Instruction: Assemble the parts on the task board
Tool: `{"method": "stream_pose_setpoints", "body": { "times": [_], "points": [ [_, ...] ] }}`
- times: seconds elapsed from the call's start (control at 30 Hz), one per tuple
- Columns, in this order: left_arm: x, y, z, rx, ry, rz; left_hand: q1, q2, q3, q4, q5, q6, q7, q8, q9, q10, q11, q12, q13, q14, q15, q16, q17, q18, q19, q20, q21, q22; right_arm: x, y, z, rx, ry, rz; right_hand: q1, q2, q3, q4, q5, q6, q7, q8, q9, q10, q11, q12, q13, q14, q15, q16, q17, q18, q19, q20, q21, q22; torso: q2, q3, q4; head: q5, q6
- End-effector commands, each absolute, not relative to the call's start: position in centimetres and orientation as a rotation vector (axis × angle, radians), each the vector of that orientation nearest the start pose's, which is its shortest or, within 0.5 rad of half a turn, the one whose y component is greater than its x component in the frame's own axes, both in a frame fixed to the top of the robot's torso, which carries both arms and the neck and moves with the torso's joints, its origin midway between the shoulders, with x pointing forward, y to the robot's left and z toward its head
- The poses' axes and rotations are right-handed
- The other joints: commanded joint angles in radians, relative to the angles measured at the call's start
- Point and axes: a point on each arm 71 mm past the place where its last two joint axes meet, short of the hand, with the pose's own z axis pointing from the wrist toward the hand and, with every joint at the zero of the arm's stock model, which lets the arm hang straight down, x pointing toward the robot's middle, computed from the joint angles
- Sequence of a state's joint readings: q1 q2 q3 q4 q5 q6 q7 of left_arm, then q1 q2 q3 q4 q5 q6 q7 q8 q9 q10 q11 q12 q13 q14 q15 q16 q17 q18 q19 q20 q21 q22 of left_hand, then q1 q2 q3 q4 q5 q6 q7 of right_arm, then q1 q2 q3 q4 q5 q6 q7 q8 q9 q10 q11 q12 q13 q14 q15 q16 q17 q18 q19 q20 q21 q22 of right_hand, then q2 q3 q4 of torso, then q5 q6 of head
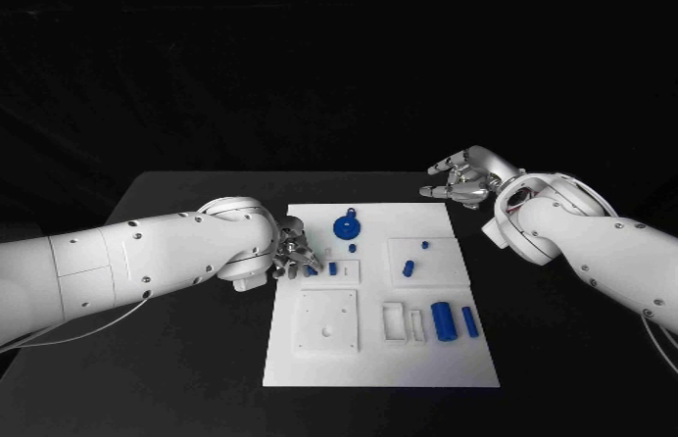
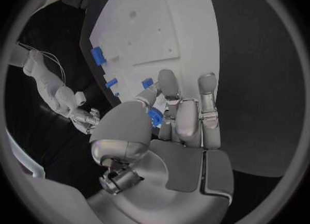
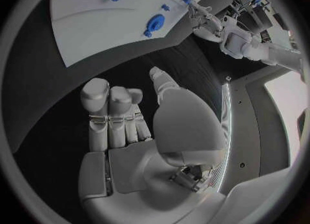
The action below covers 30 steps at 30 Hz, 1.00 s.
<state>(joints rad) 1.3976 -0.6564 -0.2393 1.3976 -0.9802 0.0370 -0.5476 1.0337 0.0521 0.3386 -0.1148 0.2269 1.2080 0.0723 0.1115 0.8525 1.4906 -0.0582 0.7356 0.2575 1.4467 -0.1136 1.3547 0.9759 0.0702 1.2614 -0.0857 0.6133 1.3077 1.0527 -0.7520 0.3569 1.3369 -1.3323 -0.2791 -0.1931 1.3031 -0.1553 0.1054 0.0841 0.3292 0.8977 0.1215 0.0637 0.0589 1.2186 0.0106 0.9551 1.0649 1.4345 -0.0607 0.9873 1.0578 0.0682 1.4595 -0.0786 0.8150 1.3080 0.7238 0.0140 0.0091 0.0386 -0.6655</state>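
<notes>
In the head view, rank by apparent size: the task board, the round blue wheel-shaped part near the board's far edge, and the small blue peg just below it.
1. Task board, by far the largest.
2. Round blue part.
3. Small blue peg, the smallest.

The left hand [image 1: 287, 251] sits at the task board's [image 1: 381, 364] nine o'clock edge, and its fingers cover part of the small blue part [image 2: 154, 116] pinched there, so the part's shape cannot be told. In the left wrist view the thumb hides most of that part. The board's holes and small pegs [image 1: 409, 267] are easy to tell apart in the head view. In the right wrist view the board [image 3: 90, 12] is cut off at twelve o'clock.
</notes>
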Motion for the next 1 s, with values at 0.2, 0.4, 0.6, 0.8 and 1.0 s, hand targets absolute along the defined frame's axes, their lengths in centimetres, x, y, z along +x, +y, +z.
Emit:
{"method": "stream_pose_setpoints", "body": {
  "times": [0.2, 0.4, 0.6, 0.8, 1.0],
  "points": [
    [50.60, 16.42, -20.56, -0.124, 2.291, -0.367, -0.020, -0.019, -0.011, 0.022, -0.004, 0.181, -0.127, -0.001, 0.001, 0.024, -0.029, 0.004, 0.002, 0.006, 0.000, 0.004, -0.001, 0.011, -0.001, 0.003, 0.002, 0.018, 54.10, -23.71, -13.91, 0.297, 1.557, 0.663, -0.009, 0.004, 0.000, -0.004, 0.003, 0.004, 0.000, -0.006, 0.000, -0.003, 0.000, 0.000, 0.000, 0.000, 0.000, -0.004, -0.002, 0.011, 0.002, 0.000, -0.006, 0.103, 0.000, 0.0005, -0.0004, -0.001, 0.001],
    [50.63, 16.41, -20.59, -0.121, 2.294, -0.364, -0.016, -0.021, 0.008, 0.009, 0.061, 0.179, -0.126, -0.002, 0.001, 0.024, -0.029, 0.004, 0.001, 0.006, 0.000, 0.004, -0.001, 0.009, -0.001, 0.001, 0.003, 0.018, 54.10, -23.70, -13.91, 0.297, 1.557, 0.663, -0.009, 0.004, 0.000, -0.004, 0.003, 0.004, 0.000, -0.006, 0.000, -0.003, 0.000, 0.000, 0.000, 0.000, 0.000, -0.004, -0.002, 0.011, 0.002, 0.000, -0.006, 0.103, 0.000, 0.0013, -0.0005, -0.001, 0.001],
    [50.67, 16.49, -20.62, -0.120, 2.299, -0.359, -0.025, -0.024, 0.046, -0.021, 0.143, 0.177, -0.124, -0.001, 0.002, 0.024, -0.029, 0.003, 0.001, 0.006, 0.000, 0.004, -0.001, 0.010, -0.001, 0.000, 0.003, 0.018, 54.11, -23.70, -13.93, 0.297, 1.557, 0.663, -0.009, 0.004, 0.000, -0.004, 0.003, 0.004, 0.000, -0.006, 0.000, -0.003, 0.000, 0.000, 0.000, 0.000, 0.000, -0.004, -0.002, 0.011, 0.002, 0.000, -0.006, 0.103, 0.000, 0.0007, -0.0006, -0.002, 0.002],
    [50.71, 16.59, -20.63, -0.122, 2.301, -0.352, -0.037, -0.013, 0.079, -0.050, 0.176, 0.175, -0.123, 0.000, 0.002, 0.024, -0.028, 0.001, -0.001, 0.005, 0.000, 0.004, -0.002, 0.012, -0.002, 0.001, 0.006, 0.018, 54.11, -23.70, -13.95, 0.298, 1.558, 0.664, -0.010, 0.003, 0.001, -0.003, 0.005, 0.001, 0.000, -0.006, -0.001, -0.003, 0.000, -0.001, -0.001, 0.000, 0.000, -0.005, -0.003, 0.012, 0.002, 0.000, -0.010, 0.102, 0.000, 0.0008, 0.0003, -0.002, 0.002],
    [50.79, 16.78, -20.59, -0.129, 2.291, -0.344, -0.042, 0.001, 0.089, -0.059, 0.176, 0.173, -0.122, 0.001, 0.004, 0.024, -0.029, 0.000, -0.003, 0.005, 0.000, 0.002, -0.005, 0.014, -0.002, 0.002, 0.006, 0.018, 54.10, -23.69, -13.97, 0.298, 1.558, 0.664, -0.010, 0.003, 0.001, -0.003, 0.005, 0.001, 0.000, -0.006, -0.001, -0.003, 0.000, -0.001, -0.001, 0.000, 0.000, -0.005, -0.003, 0.012, 0.002, 0.000, -0.010, 0.102, 0.000, -0.0001, 0.0002, -0.002, 0.003]
  ]
}}
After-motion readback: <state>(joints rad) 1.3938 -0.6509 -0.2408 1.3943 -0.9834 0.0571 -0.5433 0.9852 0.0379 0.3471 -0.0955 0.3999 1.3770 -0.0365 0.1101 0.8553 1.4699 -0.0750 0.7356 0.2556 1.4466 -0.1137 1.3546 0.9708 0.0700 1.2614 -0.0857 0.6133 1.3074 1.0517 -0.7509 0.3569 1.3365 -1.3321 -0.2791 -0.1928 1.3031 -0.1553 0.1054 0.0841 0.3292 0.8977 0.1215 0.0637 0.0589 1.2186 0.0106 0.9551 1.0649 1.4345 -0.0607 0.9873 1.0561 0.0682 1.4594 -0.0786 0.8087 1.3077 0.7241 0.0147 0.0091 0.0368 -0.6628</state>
